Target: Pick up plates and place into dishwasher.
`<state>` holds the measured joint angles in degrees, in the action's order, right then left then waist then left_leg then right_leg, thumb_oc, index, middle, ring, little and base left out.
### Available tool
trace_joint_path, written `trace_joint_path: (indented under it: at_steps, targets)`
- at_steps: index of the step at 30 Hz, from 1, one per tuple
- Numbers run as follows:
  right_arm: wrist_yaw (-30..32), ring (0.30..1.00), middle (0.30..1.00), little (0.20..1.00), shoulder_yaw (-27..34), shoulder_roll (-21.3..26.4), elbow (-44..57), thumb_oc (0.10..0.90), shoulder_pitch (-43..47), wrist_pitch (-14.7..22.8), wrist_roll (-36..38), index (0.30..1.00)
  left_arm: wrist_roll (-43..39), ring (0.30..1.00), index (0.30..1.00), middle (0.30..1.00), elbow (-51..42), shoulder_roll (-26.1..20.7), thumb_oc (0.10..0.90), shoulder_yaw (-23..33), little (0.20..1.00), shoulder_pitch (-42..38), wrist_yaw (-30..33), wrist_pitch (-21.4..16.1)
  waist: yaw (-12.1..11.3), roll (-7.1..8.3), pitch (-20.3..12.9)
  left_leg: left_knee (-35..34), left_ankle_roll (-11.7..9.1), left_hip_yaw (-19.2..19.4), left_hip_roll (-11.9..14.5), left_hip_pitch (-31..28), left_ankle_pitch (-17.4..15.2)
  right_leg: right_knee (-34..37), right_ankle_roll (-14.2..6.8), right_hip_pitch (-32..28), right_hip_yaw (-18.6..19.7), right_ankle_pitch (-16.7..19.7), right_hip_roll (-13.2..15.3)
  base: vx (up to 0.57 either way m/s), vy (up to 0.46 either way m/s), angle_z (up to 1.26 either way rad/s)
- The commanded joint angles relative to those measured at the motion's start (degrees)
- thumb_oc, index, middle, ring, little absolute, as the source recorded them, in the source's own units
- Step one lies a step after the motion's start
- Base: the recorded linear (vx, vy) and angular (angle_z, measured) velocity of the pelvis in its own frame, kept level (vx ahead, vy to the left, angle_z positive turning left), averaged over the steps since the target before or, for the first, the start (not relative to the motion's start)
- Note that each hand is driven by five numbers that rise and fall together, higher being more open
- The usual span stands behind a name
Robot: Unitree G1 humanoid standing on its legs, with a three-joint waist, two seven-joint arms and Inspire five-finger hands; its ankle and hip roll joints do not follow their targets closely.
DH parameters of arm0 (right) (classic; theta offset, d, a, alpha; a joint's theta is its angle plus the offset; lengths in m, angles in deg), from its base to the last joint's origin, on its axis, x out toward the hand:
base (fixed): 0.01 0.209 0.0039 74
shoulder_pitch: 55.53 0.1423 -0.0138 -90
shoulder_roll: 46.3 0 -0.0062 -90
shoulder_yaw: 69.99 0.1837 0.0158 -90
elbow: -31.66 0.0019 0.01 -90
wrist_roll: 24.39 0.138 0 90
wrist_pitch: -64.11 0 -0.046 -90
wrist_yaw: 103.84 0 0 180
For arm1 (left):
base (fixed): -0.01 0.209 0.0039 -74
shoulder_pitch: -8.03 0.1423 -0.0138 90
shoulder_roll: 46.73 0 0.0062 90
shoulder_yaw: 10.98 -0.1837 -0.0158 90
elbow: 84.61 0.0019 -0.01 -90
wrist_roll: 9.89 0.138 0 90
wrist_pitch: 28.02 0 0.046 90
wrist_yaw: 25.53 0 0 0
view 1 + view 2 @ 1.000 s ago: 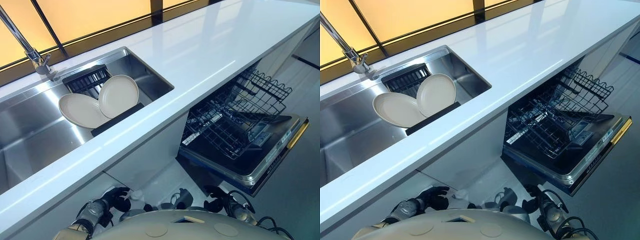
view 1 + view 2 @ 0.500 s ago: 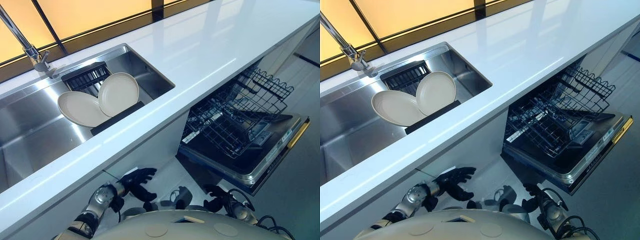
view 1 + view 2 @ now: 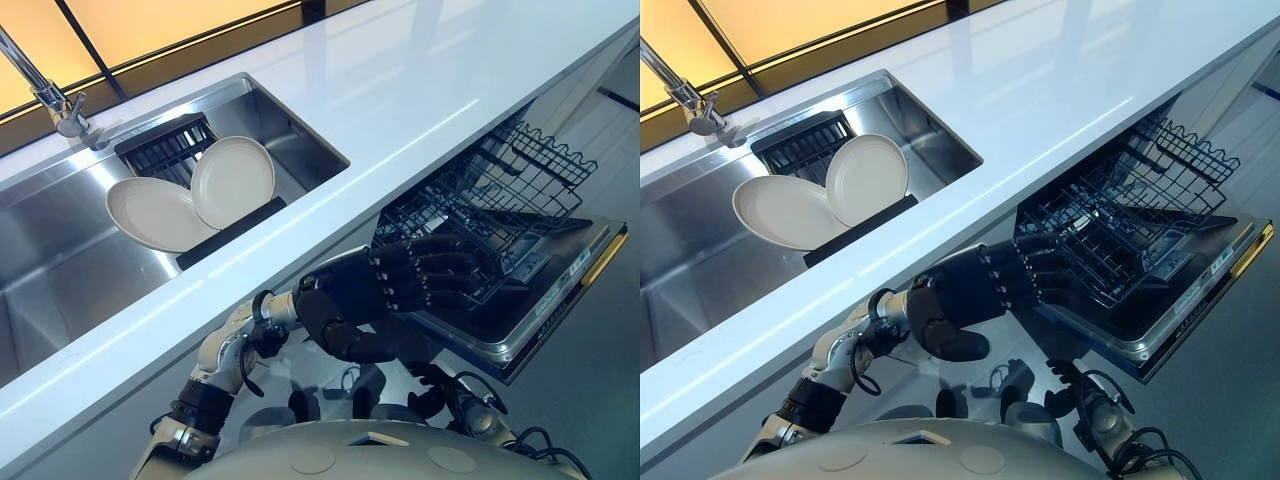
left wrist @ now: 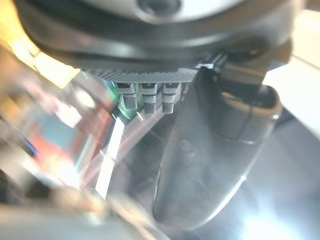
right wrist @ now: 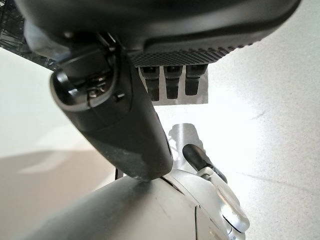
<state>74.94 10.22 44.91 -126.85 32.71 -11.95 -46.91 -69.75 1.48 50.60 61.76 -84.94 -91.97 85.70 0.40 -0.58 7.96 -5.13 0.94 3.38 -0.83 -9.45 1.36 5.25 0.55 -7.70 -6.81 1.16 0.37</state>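
Two cream plates lean side by side in a black rack (image 3: 230, 232) inside the steel sink (image 3: 60, 270): the right plate (image 3: 233, 181) overlaps the left plate (image 3: 150, 213). My left hand (image 3: 400, 285) hangs in the air in front of the counter's edge, well below and to the right of the plates. Its fingers are straight and hold nothing; its thumb (image 4: 210, 150) shows in the left wrist view. My right hand (image 3: 432, 383) hangs low near the floor, fingers relaxed and empty, with its thumb (image 5: 115, 125) in the right wrist view.
The dishwasher stands open at the right, its door (image 3: 560, 290) folded down and its black wire rack (image 3: 480, 220) pulled out, without dishes. A white counter (image 3: 400, 90) runs across the scene. A faucet (image 3: 50, 95) stands behind the sink.
My left hand has risen from low under the counter, up and to the right, in front of the counter's edge, fingers spread straight. The view has shifted slightly. The right hand has stayed low.
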Motion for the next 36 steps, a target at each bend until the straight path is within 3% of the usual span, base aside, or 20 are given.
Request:
trace_joint_path:
  at_steps: [1, 2, 3, 4, 5, 6, 8, 9, 11, 14, 17, 18, 21, 22, 29, 36]
  targets:
    - [1.3, 0.9, 0.9, 0.9, -2.9, -3.4, -2.7, 0.8, 2.1, 3.3, 0.2, 0.9, -14.0, 0.9, 0.9, 0.9, -6.5, 4.6, 0.8, 2.5, 0.9, -6.1, 8.2, -10.2, -0.7, 0.12, -2.6, 0.1, 1.5, -1.0, -2.4, 1.3, -5.1, -5.8, -2.1, 1.7, -2.0, -5.9, -1.9, 0.0, 0.0, 0.0]
    - [1.5, 0.9, 0.9, 0.9, -3.0, -3.5, -2.8, 0.8, 2.1, 3.3, 0.2, 0.9, -13.2, 0.9, 0.9, 0.9, -6.9, 4.3, 0.8, 2.9, 0.9, -6.3, 9.5, -13.1, -0.7, 0.09, -2.7, 0.1, 1.5, -1.1, -2.4, 1.3, -5.1, -5.8, -2.1, 1.6, -2.0, -5.9, -1.9, 0.0, 0.0, 0.0]
    - [1.9, 0.9, 0.9, 0.9, -3.0, -3.7, -2.9, 0.8, 1.8, 3.4, 0.2, 0.9, -11.4, 0.9, 0.9, 0.9, -7.8, 3.1, 0.8, 3.9, 0.9, -6.7, 12.8, -19.3, -0.8, -0.03, -2.8, 0.1, 1.4, -1.3, -2.5, 1.4, -5.0, -5.7, -2.1, 1.6, -2.1, -5.9, -1.9, 0.0, 0.0, 0.0]
    - [2.5, 0.9, 0.9, 0.9, -2.8, -3.7, -2.5, 0.8, 1.0, 3.6, -0.1, 0.9, -4.5, 0.9, 0.9, 0.9, -8.6, -0.1, 0.8, 6.3, 0.9, -6.8, 19.5, -32.9, -1.1, -0.31, -3.0, 0.1, 1.4, -1.7, -2.7, 1.5, -4.8, -5.5, -2.0, 1.5, -2.3, -6.0, -1.9, 0.01, 0.014, 0.04]
    - [2.9, 0.9, 0.9, 0.9, -2.7, -3.7, -2.5, 0.8, 0.3, 3.9, -0.2, 0.9, 0.9, 0.9, 0.9, 0.9, -8.8, -1.4, 0.8, 7.7, 0.9, -6.4, 24.4, -39.7, -1.3, -0.5, -3.0, 0.1, 1.4, -2.1, -2.8, 1.5, -4.8, -5.5, -2.0, 1.4, -2.5, -6.1, -1.9, 0.01, 0.016, 0.04]
    - [3.1, 0.9, 0.9, 0.9, -2.5, -3.7, -2.5, 0.8, 0.0, 4.0, -0.3, 0.9, 1.8, 0.9, 0.9, 0.9, -9.0, -2.4, 0.8, 8.7, 0.9, -6.4, 26.0, -41.1, -1.3, -0.58, -3.1, 0.1, 1.4, -2.2, -2.9, 1.5, -4.7, -5.5, -2.1, 1.4, -2.5, -6.2, -2.0, 0.02, 0.023, 0.04]
    - [4.3, 0.9, 0.9, 0.9, -1.8, -3.6, -2.7, 0.8, -1.6, 4.8, -1.1, 0.9, 14.7, 0.9, 0.9, 0.9, -9.8, -6.0, 0.8, 14.0, 0.9, -5.8, 38.5, -48.8, -1.8, -1.04, -3.5, 0.1, 1.4, -2.9, -3.2, 1.6, -4.6, -5.4, -2.0, 1.2, -2.9, -6.5, -1.9, 0.04, 0.038, 0.04]
    - [4.7, 0.9, 0.9, 0.9, -1.5, -3.7, -2.9, 0.8, -2.1, 5.1, -1.4, 0.9, 20.0, 0.9, 0.9, 0.9, -9.8, -7.6, 0.8, 16.3, 0.9, -5.8, 43.0, -50.3, -1.9, -1.13, -3.8, 0.1, 1.5, -3.1, -3.3, 1.6, -4.6, -5.4, -2.0, 1.1, -3.0, -6.6, -1.9, 0.05, 0.049, 0.09]
    - [5.5, 0.9, 0.9, 0.9, -0.7, -3.8, -3.8, 0.8, -3.2, 6.1, -1.8, 0.9, 32.1, 0.9, 0.9, 0.9, -10.1, -11.3, 0.8, 22.1, 0.9, -5.8, 51.6, -51.1, -2.4, -1.28, -4.6, 0.1, 1.5, -3.4, -3.6, 1.7, -4.5, -5.6, -1.9, 1.1, -3.4, -7.0, -1.9, 0.05, 0.047, 0.14]
    - [5.5, 0.9, 0.9, 0.9, -0.6, -3.8, -4.0, 0.8, -3.7, 6.4, -2.2, 0.9, 55.0, 0.9, 0.9, 0.9, -9.3, -16.5, 0.8, 26.4, 0.9, -6.8, 67.5, -50.8, -2.5, -1.37, -5.5, 0.1, 1.5, -3.4, -3.8, 1.8, -4.6, -5.8, -1.8, 1.2, -3.5, -7.4, -1.9, 0.05, 0.039, 0.1]
    - [4.8, 0.9, 0.9, 0.9, -0.9, -3.5, -3.6, 0.8, -3.6, 6.0, -2.0, 0.9, 79.8, 0.9, 0.9, 0.9, -6.4, -24.5, 0.8, 28.8, 0.9, -8.2, 83.8, -47.0, -2.3, -1.55, -6.1, 0.1, 1.6, -3.1, -3.8, 1.8, -4.6, -5.9, -1.7, 1.3, -3.2, -7.6, -2.0, 0.04, 0.031, 0.02]
    - [4.5, 0.9, 0.9, 0.9, -1.1, -3.3, -3.3, 0.8, -3.7, 5.8, -1.8, 0.9, 85.1, 0.9, 0.9, 0.9, -4.8, -27.9, 0.8, 29.3, 0.9, -8.7, 86.6, -44.7, -2.3, -1.61, -6.3, 0.1, 1.7, -2.9, -3.8, 1.7, -4.7, -5.9, -1.7, 1.3, -3.2, -7.7, -2.0, 0.0, 0.0, 0.0]
    - [4.0, 0.9, 0.9, 0.9, -1.3, -2.8, -2.9, 0.8, -3.7, 5.4, -1.5, 0.9, 91.2, 0.9, 0.9, 0.9, -1.2, -34.0, 0.8, 29.9, 0.9, -9.7, 89.8, -41.2, -2.1, -1.81, -6.7, 0.1, 1.7, -2.4, -3.7, 1.8, -4.6, -5.8, -1.9, 1.4, -3.1, -7.5, -2.0, 0.0, 0.0, 0.0]
    - [3.3, 0.9, 0.9, 0.9, -1.4, -2.2, -2.1, 0.8, -3.6, 4.7, -0.8, 0.9, 93.0, 0.9, 0.9, 0.9, 1.0, -38.3, 0.8, 30.4, 0.9, -10.1, 89.3, -39.4, -2.1, -2.08, -6.7, 0.1, 1.8, -2.2, -3.6, 1.7, -4.7, -5.9, -1.9, 1.4, -3.1, -7.5, -2.0, 0.0, 0.0, 0.0]
    - [1.1, 0.9, 0.9, 0.9, -0.7, 0.1, 0.3, 0.8, -3.8, 3.1, -0.6, 0.9, 108.5, 0.9, 0.9, 0.9, 7.6, -51.8, 0.8, 30.0, 0.9, -8.8, 87.5, -37.2, -1.9, -3.05, -6.3, 0.1, 2.0, -1.8, -3.5, 1.5, -4.8, -6.0, -2.5, 1.5, -3.0, -7.1, -1.8, 0.01, 0.008, -0.02]
    - [-0.9, 0.9, 0.9, 0.9, -0.8, 2.0, 2.6, 0.8, -3.5, 1.9, 0.2, 0.9, 114.9, 0.9, 0.9, 0.9, 13.1, -58.3, 0.8, 27.0, 0.9, -7.2, 83.0, -35.3, -1.9, -4.0, -5.8, 0.1, 2.3, -1.9, -3.8, 1.3, -4.9, -6.3, -3.0, 1.7, -3.0, -7.1, -1.5, 0.0, 0.016, 0.0]
